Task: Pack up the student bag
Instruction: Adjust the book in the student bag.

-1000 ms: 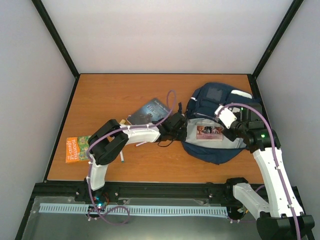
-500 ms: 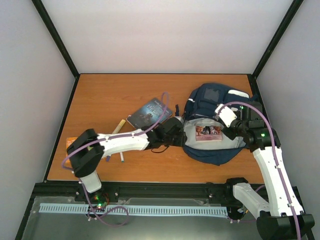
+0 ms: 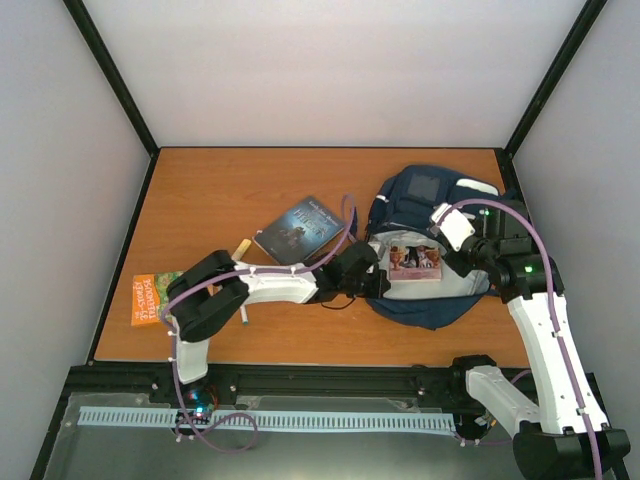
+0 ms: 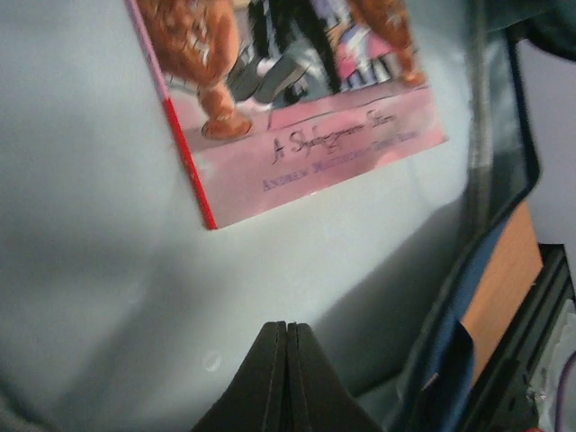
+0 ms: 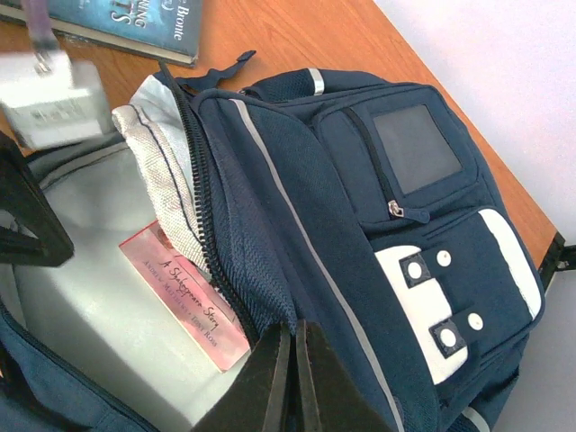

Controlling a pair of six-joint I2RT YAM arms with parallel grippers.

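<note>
Tabletop (image 3: 220, 190) bears student bag (image 3: 430, 188); left end effector (image 4: 287, 328) clenched inside, right end effector (image 5: 290, 329) pinching its rim.

Pink book (image 4: 297, 99) inside student bag (image 4: 99, 297), jaws closed

On the pink book (image 4: 297, 117) lying in the bag (image 5: 360, 225) I read "A Shakespeare Story" and, smaller below it, "Andrew Matthews & Tony Ross". The dark blue book (image 5: 117, 18) shows "Bronte". The title on the orange book (image 3: 152, 298) is too blurred for me.
</note>
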